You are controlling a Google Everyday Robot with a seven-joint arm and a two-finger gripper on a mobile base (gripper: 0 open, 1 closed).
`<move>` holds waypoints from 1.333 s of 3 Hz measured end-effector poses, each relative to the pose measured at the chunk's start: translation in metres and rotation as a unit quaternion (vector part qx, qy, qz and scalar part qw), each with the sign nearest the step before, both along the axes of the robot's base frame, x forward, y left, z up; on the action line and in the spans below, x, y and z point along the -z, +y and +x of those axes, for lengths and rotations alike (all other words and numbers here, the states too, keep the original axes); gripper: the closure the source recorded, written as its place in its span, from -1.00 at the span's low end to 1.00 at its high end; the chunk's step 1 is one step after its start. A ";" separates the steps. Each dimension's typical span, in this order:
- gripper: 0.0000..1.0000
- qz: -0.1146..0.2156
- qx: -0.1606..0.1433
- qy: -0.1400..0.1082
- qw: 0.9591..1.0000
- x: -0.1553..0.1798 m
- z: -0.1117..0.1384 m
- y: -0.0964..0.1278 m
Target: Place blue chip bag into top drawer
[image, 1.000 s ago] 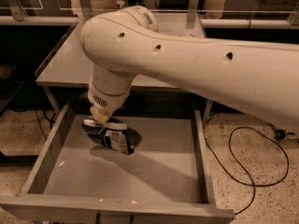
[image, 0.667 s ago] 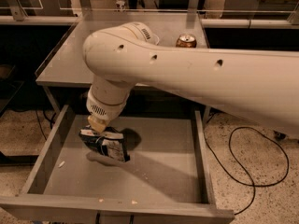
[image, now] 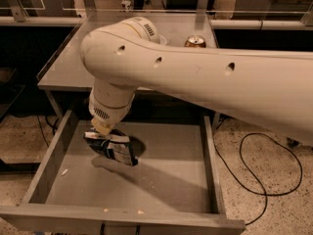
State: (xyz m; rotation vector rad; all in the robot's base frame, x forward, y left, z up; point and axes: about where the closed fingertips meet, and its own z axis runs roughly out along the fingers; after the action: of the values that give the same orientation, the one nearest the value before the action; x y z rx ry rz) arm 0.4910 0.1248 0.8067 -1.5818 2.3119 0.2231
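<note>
Camera view, looking down over grey counter [image: 68,65] onto top drawer [image: 166,177], open below counter's front edge. Large cream arm [image: 205,77] reaching in from right, crossing above counter and bending down into drawer. At end of wrist, gripper [image: 100,132], low inside drawer toward its left rear, largely hidden under wrist. Fingers closed on upper left edge of blue chip bag [image: 116,151]. Bag tilted, lower right corner downward, dark shadow on drawer floor beneath and to right. Contact between that corner and drawer floor not discernible. Bag within drawer's walls, left of centre, apart from left wall. Pale crumbs on drawer floor near left wall and front panel. Orange-brown soda can [image: 195,41] upright on counter at rear, partly hidden behind arm. Black cable [image: 274,182] looped on speckled floor right of drawer.
</note>
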 end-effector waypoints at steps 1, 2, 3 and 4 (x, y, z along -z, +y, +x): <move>1.00 -0.012 0.031 -0.023 0.999 -0.005 0.009 -0.011; 1.00 -0.014 0.056 -0.025 0.998 0.004 0.014 -0.019; 1.00 -0.010 0.070 -0.017 0.997 0.017 0.021 -0.025; 1.00 -0.014 0.087 -0.020 0.996 0.028 0.038 -0.037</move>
State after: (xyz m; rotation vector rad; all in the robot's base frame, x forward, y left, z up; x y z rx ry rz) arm 0.5287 0.0875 0.7788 -1.3729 2.4153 0.1170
